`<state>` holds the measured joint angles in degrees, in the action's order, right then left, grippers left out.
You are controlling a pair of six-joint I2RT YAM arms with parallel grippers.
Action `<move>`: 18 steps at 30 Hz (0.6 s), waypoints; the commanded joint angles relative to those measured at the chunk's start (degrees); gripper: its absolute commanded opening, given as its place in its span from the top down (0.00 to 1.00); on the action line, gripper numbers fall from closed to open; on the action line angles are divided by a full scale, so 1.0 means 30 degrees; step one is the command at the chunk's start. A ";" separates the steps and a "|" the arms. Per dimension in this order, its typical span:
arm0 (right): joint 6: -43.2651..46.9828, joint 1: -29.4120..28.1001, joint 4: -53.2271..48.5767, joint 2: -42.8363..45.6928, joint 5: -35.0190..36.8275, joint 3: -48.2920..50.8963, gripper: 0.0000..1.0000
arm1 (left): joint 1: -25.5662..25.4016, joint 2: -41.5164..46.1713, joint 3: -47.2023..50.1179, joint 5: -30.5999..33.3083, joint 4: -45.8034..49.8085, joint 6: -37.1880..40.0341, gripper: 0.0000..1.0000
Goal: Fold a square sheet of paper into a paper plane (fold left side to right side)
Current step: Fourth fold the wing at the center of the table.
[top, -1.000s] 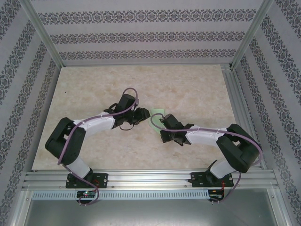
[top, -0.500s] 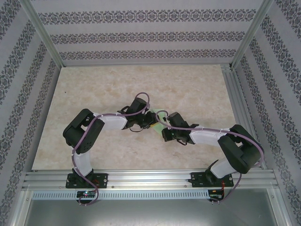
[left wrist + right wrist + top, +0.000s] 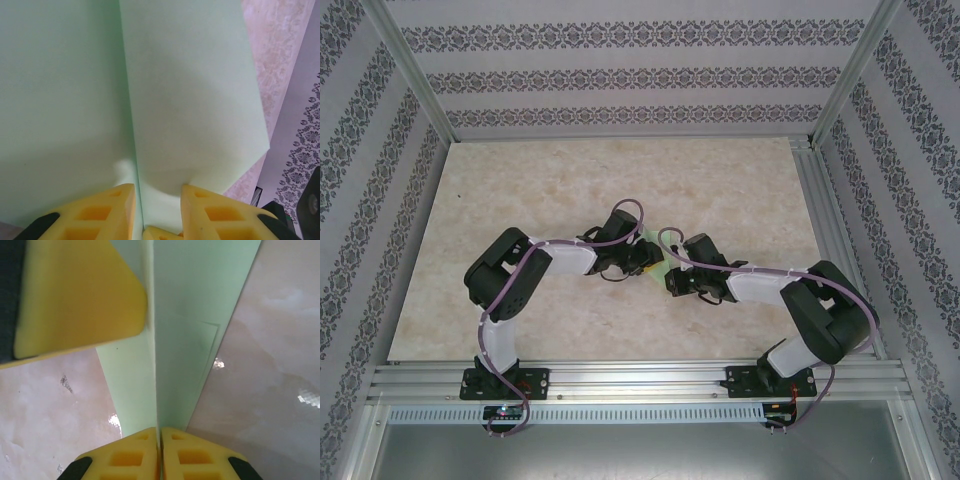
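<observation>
The square sheet of paper (image 3: 190, 90) is pale green and partly folded, with a straight crease running up the left wrist view. From above, a sliver of the paper (image 3: 658, 266) shows mid-table between the two wrists. My right gripper (image 3: 160, 429) is shut on a raised ridge of the paper (image 3: 180, 340). My left gripper (image 3: 157, 187) straddles the fold, its jaws apart with paper lying between them. One left finger (image 3: 75, 295) rests against the ridge's left side; the other is to the right of the ridge. The two grippers, left (image 3: 645, 260) and right (image 3: 670, 277), almost touch.
The marble-patterned table (image 3: 520, 200) lies bare around the arms. Aluminium rails run along the front (image 3: 640, 378) and the right side (image 3: 810, 200). Patterned walls close in the back and both sides.
My left arm has swung right toward the centre and its gripper has come onto the paper with its jaws narrower. The right gripper has shifted slightly right, still pinching the paper.
</observation>
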<state>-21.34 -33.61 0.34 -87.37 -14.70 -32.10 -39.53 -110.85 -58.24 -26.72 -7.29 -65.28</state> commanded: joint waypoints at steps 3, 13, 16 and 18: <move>-0.0095 0.0158 0.0033 -0.0451 -0.0461 0.0299 0.87 | -0.0257 -0.0683 -0.0582 0.0070 -0.0016 -0.0306 0.68; -0.0063 0.0204 -0.0431 0.0876 -0.0710 0.0387 0.80 | -0.0363 -0.1348 -0.0729 0.0363 0.0772 -0.0126 0.69; 0.0019 0.0564 -0.1006 0.1588 -0.1123 0.0240 0.76 | -0.0396 -0.1371 -0.0763 0.0410 0.0886 -0.0109 0.70; -0.0139 0.1089 -0.1069 0.2275 -0.1780 0.0317 0.73 | -0.0392 -0.1349 -0.0729 0.0427 0.0902 -0.0089 0.70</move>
<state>-21.34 -31.92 -2.02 -83.70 -17.37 -31.66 -39.83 -113.34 -59.81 -26.50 -6.96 -65.28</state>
